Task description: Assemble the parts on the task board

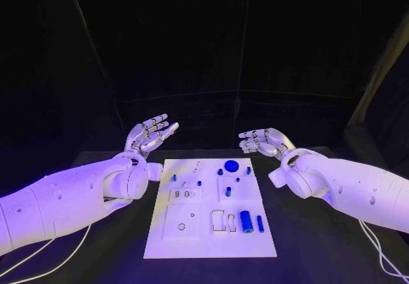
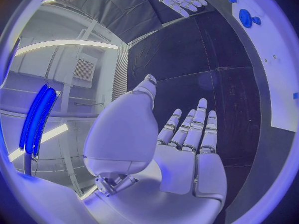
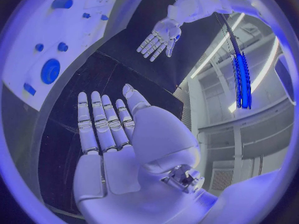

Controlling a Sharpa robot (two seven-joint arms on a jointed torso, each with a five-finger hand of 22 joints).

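Note:
The white task board (image 1: 162, 239) lies in the middle of the black table. On it sit small blue parts: a round disc (image 1: 231, 164) at the far end, short pegs (image 1: 220, 171) beside it, a thick cylinder (image 1: 246, 222) and a thin rod (image 1: 260, 223) near the front. My left hand (image 1: 152, 134) hovers past the board's far left corner, fingers spread, holding nothing; its palm (image 2: 187, 149) faces inward. My right hand (image 1: 265, 142) hovers past the far right corner, fingers apart and empty (image 3: 109, 134). The disc (image 3: 50, 70) shows on the board (image 3: 93, 35) beside my right hand.
Rectangular recesses (image 1: 223, 220) and small slots (image 1: 182, 193) mark the board's surface. Bare black table (image 1: 102, 248) surrounds the board on both sides. A dark curtain stands behind the table's far edge.

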